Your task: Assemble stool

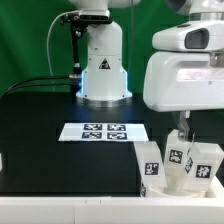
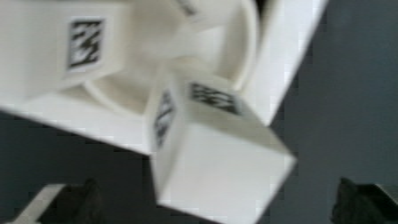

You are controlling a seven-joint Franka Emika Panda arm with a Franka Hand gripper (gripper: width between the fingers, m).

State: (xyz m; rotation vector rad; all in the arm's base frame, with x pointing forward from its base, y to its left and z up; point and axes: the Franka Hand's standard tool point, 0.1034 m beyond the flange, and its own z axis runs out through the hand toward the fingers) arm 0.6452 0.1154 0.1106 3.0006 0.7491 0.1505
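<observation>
Closest to the lens in the wrist view stood a chunky white plastic stool leg point(image 2: 217, 150) with a black-and-white square tag on its upper face, rising from the round white disc seat point(image 2: 107, 95) behind it; whether it was fully seated there I could not tell. My two dark fingertips point(image 2: 63, 203) showed at either side of that leg, well apart from it and touching nothing, so my claw point(image 2: 222, 205) stood wide open and held no part. A second tag showed on another white part further back in that view, too blurred for me to read. In the exterior view, starting at its left, dark cables ran across the black table point(image 1: 40, 140) toward the white robot base point(image 1: 103, 75), which sat in front of a green backdrop. Just in front of the base lay the flat white marker board point(image 1: 105, 131) with its four square tags. Further toward the exterior view's right hung my big white arm housing point(image 1: 180, 75), and below it stood the small white plastic stool point(image 1: 178, 163) near the front edge of the table, its tagged legs pointing upward side by side. My claw point(image 1: 183, 128) hung just above those legs, and a finger could be seen there reaching down toward their tops.
</observation>
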